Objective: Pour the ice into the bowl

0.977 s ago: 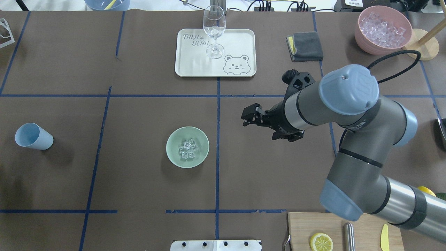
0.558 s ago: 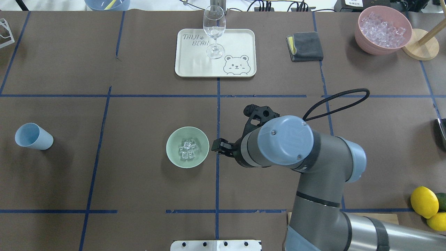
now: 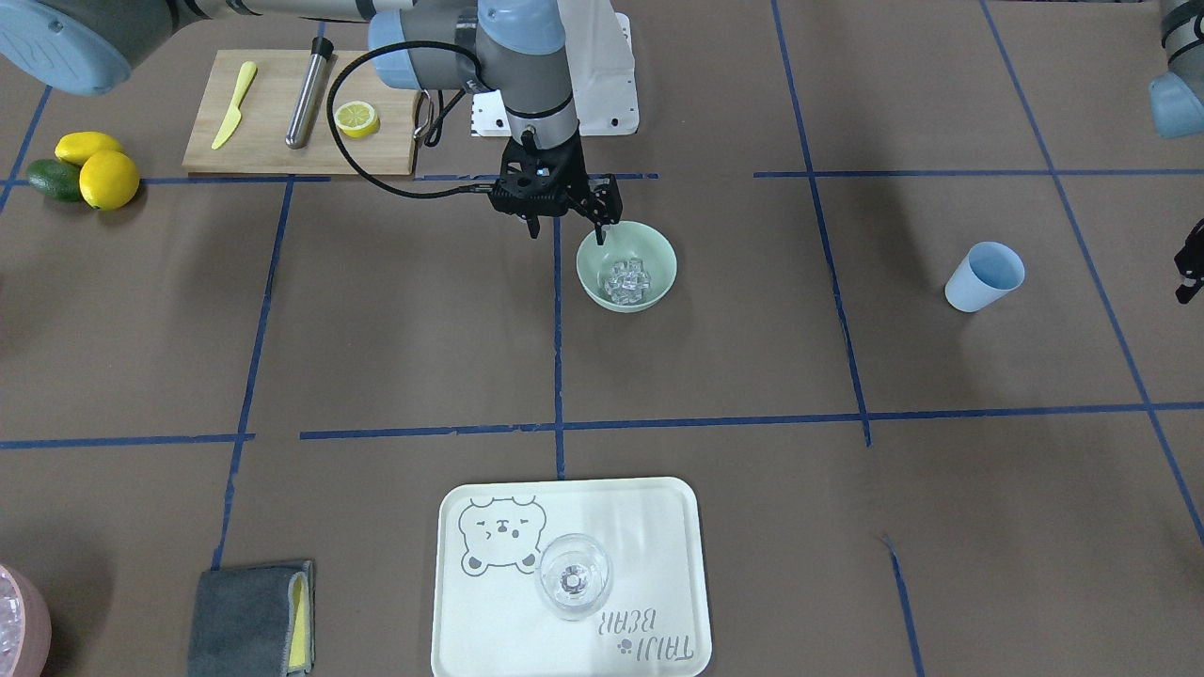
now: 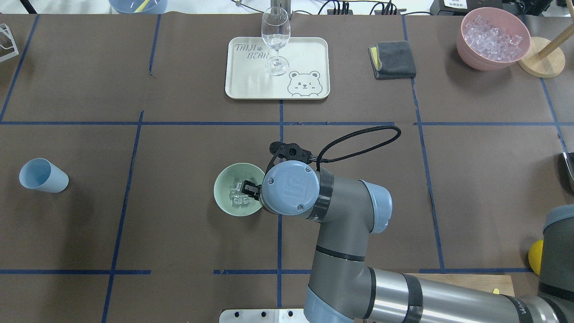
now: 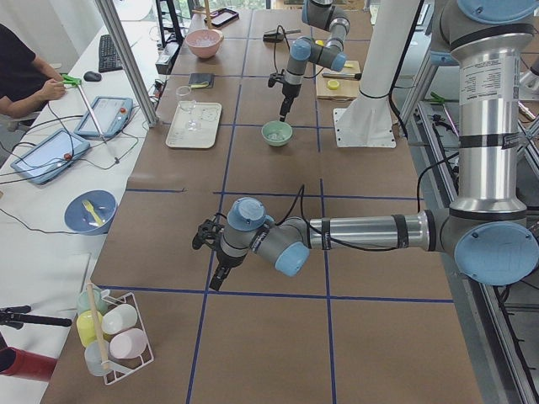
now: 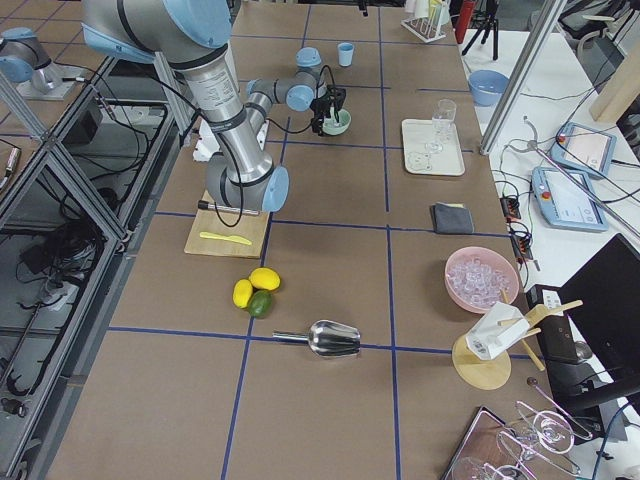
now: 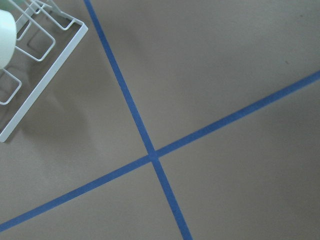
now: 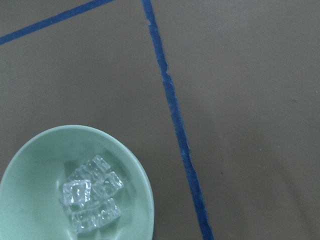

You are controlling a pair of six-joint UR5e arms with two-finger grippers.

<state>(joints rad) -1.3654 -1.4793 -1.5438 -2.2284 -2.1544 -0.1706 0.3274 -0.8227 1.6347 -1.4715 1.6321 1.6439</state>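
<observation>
The bowl (image 4: 222, 181) sits near the middle of the tabletop (image 4: 179, 233), just beside a blue tape line, with the ice (image 4: 236, 197) clustered in its bottom.

The front-facing view shows the right claw (image 3: 566, 232) best. It points down with its fingers spread and nothing between them. One finger (image 3: 599, 235) is at the bowl's rim on the robot's side, and the other is outside the bowl, over bare tabletop. Whether that finger touches the rim I cannot tell.

From overhead, the arm's blue-capped wrist joint (image 4: 290, 187) hides most of this, and only one black tip juts over the bowl's right side. The right wrist camera shows no fingers, but it gives the closest look at the ice: small clear cubes piled against each other in the bowl's centre.

The left claw (image 5: 217, 278) is outside the overhead view. The left side view shows it high over the tabletop, well apart from the bowl, and the front-facing view catches only a black sliver of it at its edge. I cannot tell whether it is spread or pressed together. Its wrist camera sees crossing tape lines and a corner of a white wire rack (image 7: 35, 55).

Only the right side view shows the metal scoop (image 6: 325, 338), which lies near the pink container (image 6: 482, 278).
</observation>
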